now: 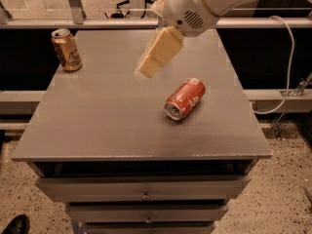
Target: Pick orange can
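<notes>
The orange can (67,50) stands upright at the far left corner of the grey table (107,126). It has a coppery golden-orange body with a dark outline drawing and a silver top rim. My gripper (147,70) hangs from the white arm (204,4) above the middle of the table's far half. It is well to the right of the orange can and apart from it, holding nothing that I can see.
A redder can with white lettering (185,99) lies on its side right of the table's centre. The slim silver-and-blue can is hidden behind the arm. Drawers (144,189) sit under the tabletop. A white cable (287,57) hangs at the right.
</notes>
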Available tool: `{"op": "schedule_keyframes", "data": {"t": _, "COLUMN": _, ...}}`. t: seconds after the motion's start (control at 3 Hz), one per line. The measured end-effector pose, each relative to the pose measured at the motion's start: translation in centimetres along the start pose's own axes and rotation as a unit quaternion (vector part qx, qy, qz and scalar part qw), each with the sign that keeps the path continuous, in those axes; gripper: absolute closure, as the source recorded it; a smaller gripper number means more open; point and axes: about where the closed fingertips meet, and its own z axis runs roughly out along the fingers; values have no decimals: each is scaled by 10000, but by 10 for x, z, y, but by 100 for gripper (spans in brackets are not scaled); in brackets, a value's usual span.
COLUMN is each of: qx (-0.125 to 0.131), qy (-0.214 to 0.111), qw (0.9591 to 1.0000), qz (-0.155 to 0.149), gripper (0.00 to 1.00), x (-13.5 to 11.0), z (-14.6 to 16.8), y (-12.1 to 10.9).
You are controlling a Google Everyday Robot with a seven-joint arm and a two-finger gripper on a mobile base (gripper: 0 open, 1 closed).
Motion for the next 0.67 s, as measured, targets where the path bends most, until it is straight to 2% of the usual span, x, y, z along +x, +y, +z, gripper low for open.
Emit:
{"op": "schedule_keyframes", "data": {"t": 0.33, "qx": 27, "qy": -424, "qw": 9990, "qz": 155, "gripper": 0, "x": -22, "z": 56, "y": -19}}
{"op": "schedule_keyframes", "data": {"t": 0.67, "qx": 60, "qy": -705, "qw": 9971, "qz": 286, "gripper": 0, "x": -36, "z": 118, "y": -41}}
